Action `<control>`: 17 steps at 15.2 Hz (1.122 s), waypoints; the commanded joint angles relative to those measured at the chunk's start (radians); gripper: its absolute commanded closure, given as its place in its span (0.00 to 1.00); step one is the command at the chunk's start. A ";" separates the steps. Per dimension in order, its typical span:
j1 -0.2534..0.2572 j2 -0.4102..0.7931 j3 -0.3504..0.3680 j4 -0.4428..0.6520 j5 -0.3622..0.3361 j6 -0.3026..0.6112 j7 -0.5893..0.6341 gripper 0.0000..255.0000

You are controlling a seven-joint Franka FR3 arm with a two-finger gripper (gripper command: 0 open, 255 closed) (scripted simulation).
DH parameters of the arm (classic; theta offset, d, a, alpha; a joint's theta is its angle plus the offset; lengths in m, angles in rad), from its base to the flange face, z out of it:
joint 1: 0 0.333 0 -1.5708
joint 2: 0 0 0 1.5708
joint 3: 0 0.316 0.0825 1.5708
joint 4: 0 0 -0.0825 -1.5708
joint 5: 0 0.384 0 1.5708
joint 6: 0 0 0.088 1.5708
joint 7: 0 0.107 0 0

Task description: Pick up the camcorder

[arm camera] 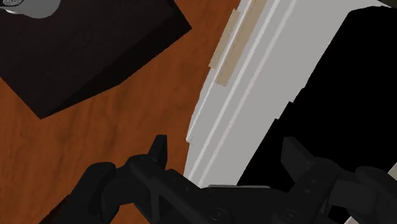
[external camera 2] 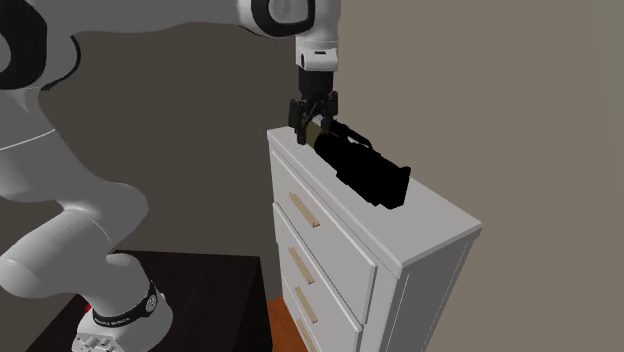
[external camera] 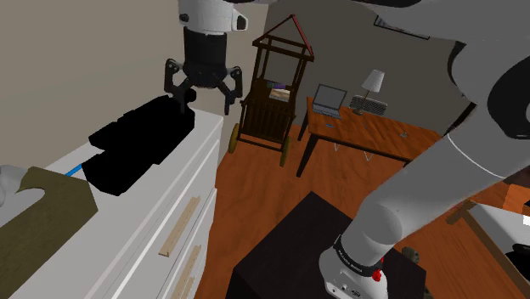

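We see the end effector [external camera: 204, 108], jaws wide apart and empty, above one end of the black camcorder [external camera: 136, 144] on the white dresser [external camera: 123, 212].

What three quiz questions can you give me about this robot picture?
1. True or false: the gripper is shut on the camcorder.
2. What does the camcorder lie on? A) a bed B) the dresser C) a sofa
3. Fill the gap: on the desk, the lamp stands near an open ____.
Key: 1 false, it is open; 2 B; 3 laptop.
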 commanded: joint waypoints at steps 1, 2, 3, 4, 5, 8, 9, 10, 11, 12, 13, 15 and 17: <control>-0.011 0.097 0.047 0.088 -0.049 -0.005 0.134 0.00; -0.010 0.152 0.068 0.137 -0.082 -0.011 0.198 0.00; -0.004 0.210 0.085 0.190 -0.118 -0.020 0.263 0.00; 0.007 0.268 0.097 0.245 -0.156 -0.032 0.326 0.00; 0.025 0.327 0.105 0.303 -0.195 -0.048 0.387 0.00; 0.108 0.504 0.099 0.502 -0.309 -0.111 0.551 0.00; 0.129 0.535 0.091 0.543 -0.328 -0.126 0.576 0.00; 0.126 0.529 0.087 0.522 -0.323 -0.109 0.575 0.00; 0.121 0.524 0.087 0.502 -0.320 -0.093 0.574 0.00; 0.117 0.519 0.087 0.482 -0.317 -0.078 0.574 0.00; 0.113 0.515 0.086 0.463 -0.314 -0.062 0.573 0.00; 0.105 0.508 0.086 0.427 -0.310 -0.032 0.572 0.00; 0.100 0.504 0.086 0.400 -0.307 -0.009 0.572 0.00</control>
